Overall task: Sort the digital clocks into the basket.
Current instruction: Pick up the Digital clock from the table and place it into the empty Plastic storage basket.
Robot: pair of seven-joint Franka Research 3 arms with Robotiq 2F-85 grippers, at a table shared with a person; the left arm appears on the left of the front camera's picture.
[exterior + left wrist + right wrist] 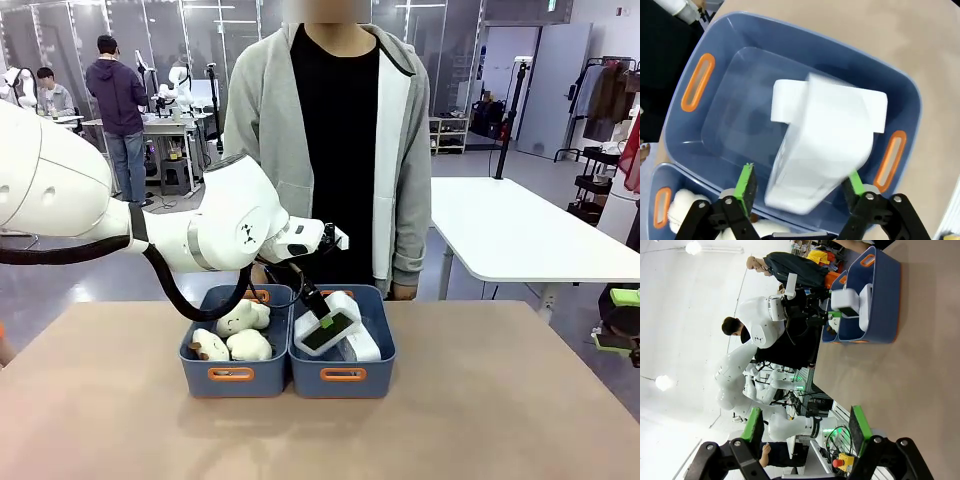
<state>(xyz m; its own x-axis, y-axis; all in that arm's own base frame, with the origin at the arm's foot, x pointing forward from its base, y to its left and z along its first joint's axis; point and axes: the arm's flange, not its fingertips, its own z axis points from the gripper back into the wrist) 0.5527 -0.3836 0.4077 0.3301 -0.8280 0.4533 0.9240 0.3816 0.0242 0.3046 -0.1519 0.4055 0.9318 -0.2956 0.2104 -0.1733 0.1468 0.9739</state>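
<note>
The right blue basket [380, 375] holds two digital clocks. One clock [330, 333], white with a dark screen, tilts on top of the other clock [364, 347]. My left gripper [322, 318] hangs just above the basket with its fingers spread to either side of the upper clock. In the left wrist view this clock [830, 130] looks blurred and sits loose between the green pads [746, 184] of the left gripper [801, 185], over the basket [790, 40]. My right gripper [805, 427] stands open with nothing in it, far from the basket [885, 290] and the clocks [845, 300].
A second blue basket [200, 375] touches the first on its left and holds three cream plush toys [245, 320]. A person [340, 150] stands close behind both baskets. The tan table [500, 400] stretches bare to the front and right.
</note>
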